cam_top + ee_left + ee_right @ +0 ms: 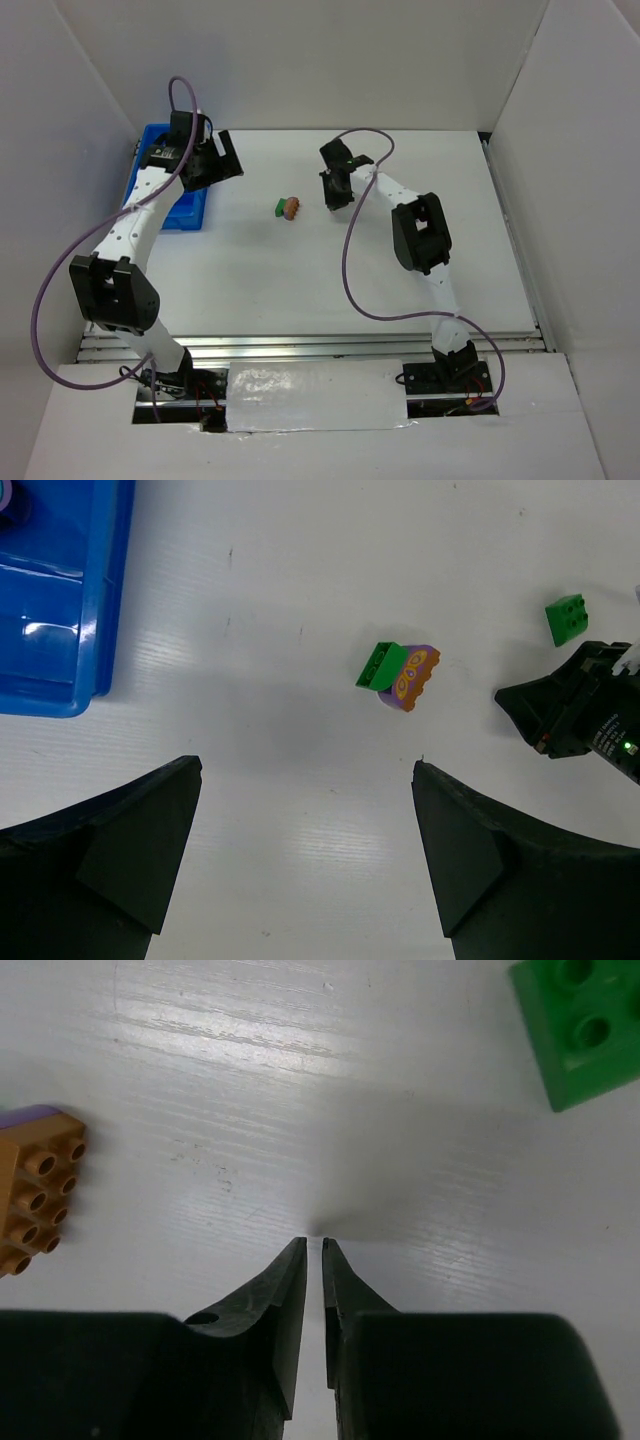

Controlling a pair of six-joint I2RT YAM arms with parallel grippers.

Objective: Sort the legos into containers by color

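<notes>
Near the middle of the bench, a green piece lies touching a purple-and-orange brick; a separate green block sits apart from them, just beyond the right claw; the blue bin stands at the bench's far left, well apart from all three. By my reading the step in hand is a pick-up of one of these loose pieces, since neither claw holds anything; the right claw is pinched to a thin slit with nothing between its fingers, so it would have to spread before it could take a piece; the green block, lying alone, looks the easier target, because the touching pair would call for a careful approach to lift one without dragging the other. The left claw is spread wide and empty, hovering beside the bin's right side and looking down across the bench toward the pair; its arm stretches forward and slightly rightward from its base. The right arm reaches forward with elbow raised and wrist bent downward; its claw tip points low over bare bench, between the brick and the green block.
</notes>
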